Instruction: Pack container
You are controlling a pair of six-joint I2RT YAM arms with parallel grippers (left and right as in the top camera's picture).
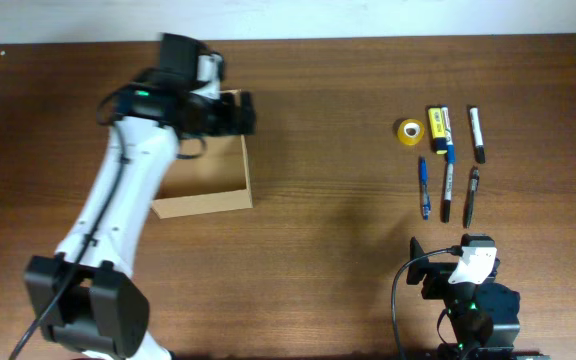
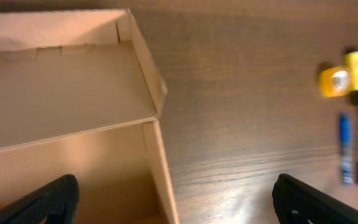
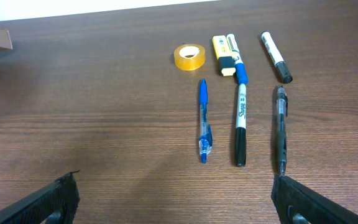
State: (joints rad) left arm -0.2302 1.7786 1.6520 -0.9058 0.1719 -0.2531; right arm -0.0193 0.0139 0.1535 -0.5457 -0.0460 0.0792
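Observation:
The container (image 1: 206,201) is a tan cardboard box at the left, its flap lid open. In the left wrist view its right wall (image 2: 161,171) runs between my left jaws, with the flap (image 2: 55,87) beyond. My left gripper (image 1: 245,112) (image 2: 176,202) is open and empty over the box's far right corner. My right gripper (image 1: 454,252) (image 3: 176,199) is open and empty near the front edge, just short of the pens. A blue pen (image 3: 204,121), a Sharpie (image 3: 240,127) and a black pen (image 3: 281,130) lie side by side ahead of it.
Behind the pens lie a yellow tape roll (image 1: 409,131) (image 3: 189,56), a yellow highlighter (image 1: 436,124) (image 3: 222,47), a blue-capped marker (image 3: 236,59) and a white marker with a black cap (image 1: 477,133) (image 3: 275,56). Bare brown table lies between the box and the pens.

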